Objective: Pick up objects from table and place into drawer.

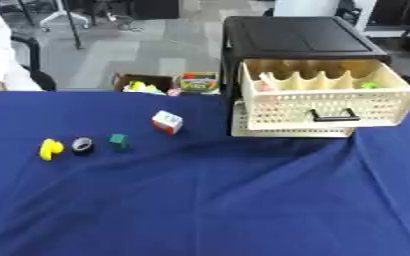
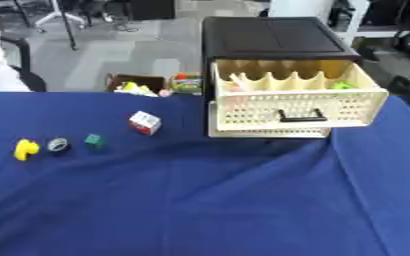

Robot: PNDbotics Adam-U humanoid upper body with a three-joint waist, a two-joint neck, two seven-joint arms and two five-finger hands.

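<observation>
My hands show in neither view, so I cannot tell their state. A blue cloth (image 1: 200, 200) covers the table. At far right stands a black cabinet (image 1: 296, 37) with its upper cream drawer (image 1: 331, 102) pulled open, black handle (image 1: 335, 116) facing me; a green thing (image 1: 369, 85) lies in its right side. On the cloth to my left, in a row and apart: a yellow piece (image 1: 50, 149), a dark ring (image 1: 82, 145), a green block (image 1: 117, 141). A white-and-red box (image 1: 166, 122) sits nearer the drawer. Beyond the far edge is a cardboard box (image 1: 143, 82) of small items.
</observation>
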